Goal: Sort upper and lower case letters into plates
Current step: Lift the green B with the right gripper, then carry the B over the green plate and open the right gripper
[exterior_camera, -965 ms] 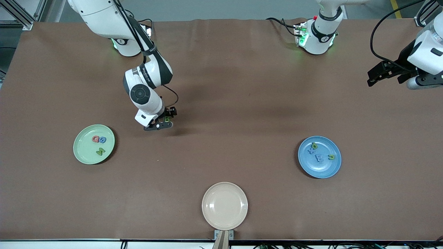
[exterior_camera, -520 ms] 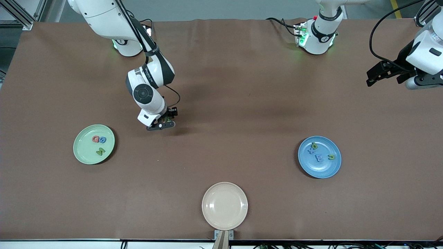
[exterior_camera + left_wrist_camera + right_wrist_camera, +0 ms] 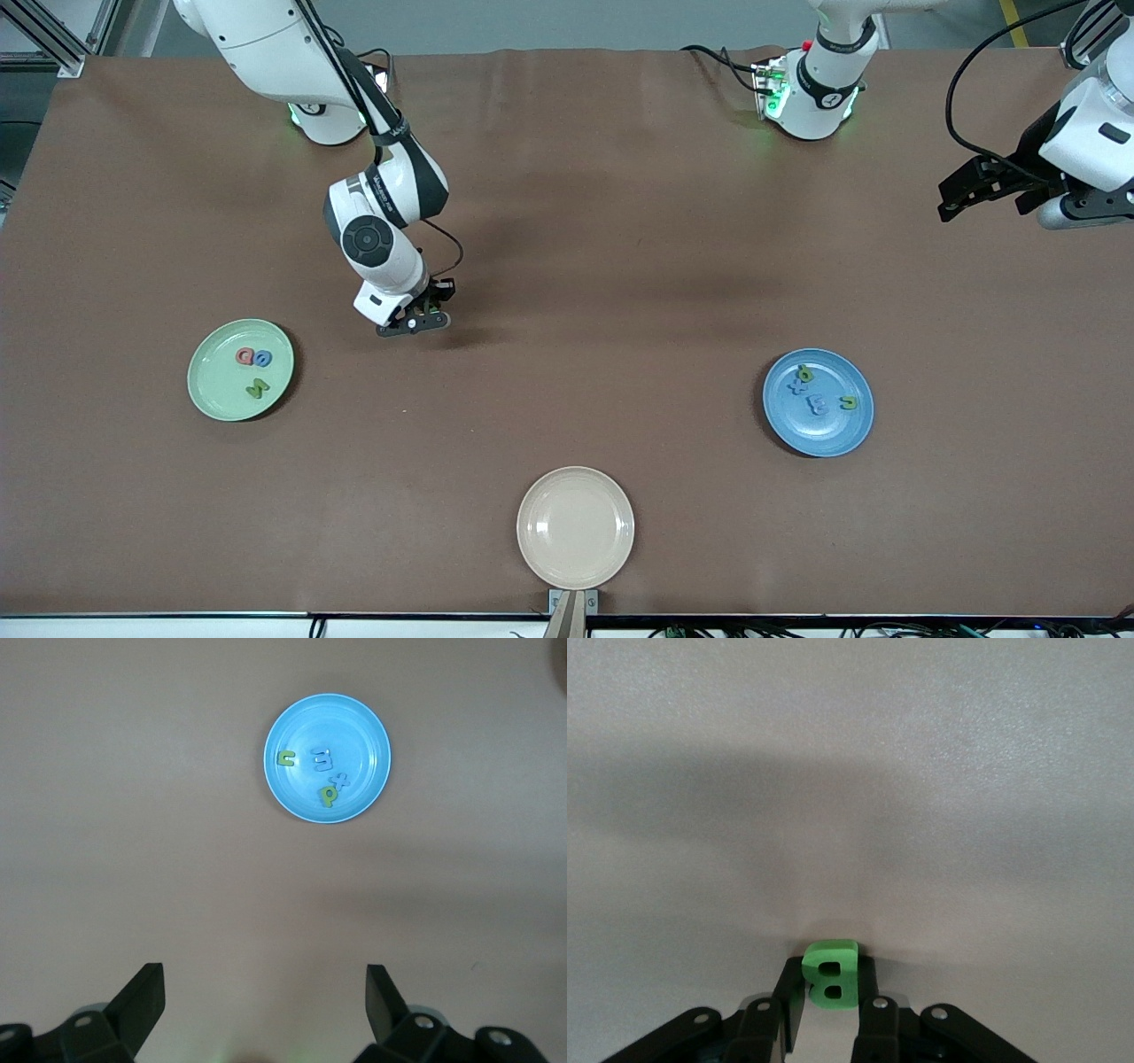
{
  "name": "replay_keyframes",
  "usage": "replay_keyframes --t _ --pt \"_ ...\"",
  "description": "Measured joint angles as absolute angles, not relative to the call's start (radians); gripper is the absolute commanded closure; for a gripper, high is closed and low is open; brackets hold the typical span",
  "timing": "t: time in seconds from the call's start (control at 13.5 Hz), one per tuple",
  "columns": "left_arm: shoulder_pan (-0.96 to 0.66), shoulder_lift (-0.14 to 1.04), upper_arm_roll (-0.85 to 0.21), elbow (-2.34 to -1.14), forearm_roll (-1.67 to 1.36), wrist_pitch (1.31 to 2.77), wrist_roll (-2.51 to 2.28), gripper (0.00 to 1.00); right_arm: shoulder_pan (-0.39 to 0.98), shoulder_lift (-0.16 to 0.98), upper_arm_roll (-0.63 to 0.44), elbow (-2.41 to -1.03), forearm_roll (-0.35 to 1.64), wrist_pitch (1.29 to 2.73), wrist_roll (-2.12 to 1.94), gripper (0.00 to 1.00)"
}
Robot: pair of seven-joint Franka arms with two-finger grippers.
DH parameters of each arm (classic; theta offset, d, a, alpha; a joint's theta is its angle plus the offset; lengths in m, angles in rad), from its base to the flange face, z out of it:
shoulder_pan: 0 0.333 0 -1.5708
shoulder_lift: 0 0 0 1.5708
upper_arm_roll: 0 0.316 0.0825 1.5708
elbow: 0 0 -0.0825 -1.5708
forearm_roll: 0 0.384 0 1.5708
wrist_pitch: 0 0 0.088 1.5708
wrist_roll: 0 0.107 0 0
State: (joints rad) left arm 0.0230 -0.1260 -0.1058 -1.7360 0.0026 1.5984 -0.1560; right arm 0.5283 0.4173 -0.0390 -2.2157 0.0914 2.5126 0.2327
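My right gripper is down at the table, between the right arm's base and the pale green plate, shut on an upright green letter B whose foot meets the tabletop. The pale green plate holds a red, a blue and a green letter. Toward the left arm's end lies the blue plate with several small letters; it also shows in the left wrist view, blue plate. My left gripper hangs high over that end of the table, open and empty, its fingers wide apart.
A cream-beige plate with nothing on it lies at the table edge nearest the front camera, midway between the two arms. Brown tabletop spreads between the plates.
The right gripper's fingers have closed from wide open onto the green B, and its wrist has shifted slightly toward the left arm's end. The left arm has barely moved.
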Motion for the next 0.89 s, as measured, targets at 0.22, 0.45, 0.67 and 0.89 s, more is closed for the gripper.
replay_keyframes --t 0.22,0.45,0.67,0.89 --pt "0.023 -0.126 -0.106 -1.736 0.003 1.598 -0.156 0.00 0.528 0.417 -0.039 -2.215 0.092 2.512 0.232 0.87" --pt "0.023 -0.124 -0.106 -1.736 0.003 1.598 -0.156 0.00 0.523 0.403 -0.054 -2.195 0.092 2.445 0.220 0.87" --pt "0.023 -0.122 -0.106 -1.736 0.003 1.599 -0.156 0.00 0.446 0.324 -0.067 -2.113 0.090 2.218 0.113 0.87" --pt "0.023 -0.122 -0.106 -1.736 0.003 1.599 -0.156 0.00 0.298 0.261 -0.076 -2.036 0.054 2.070 -0.076 0.87"
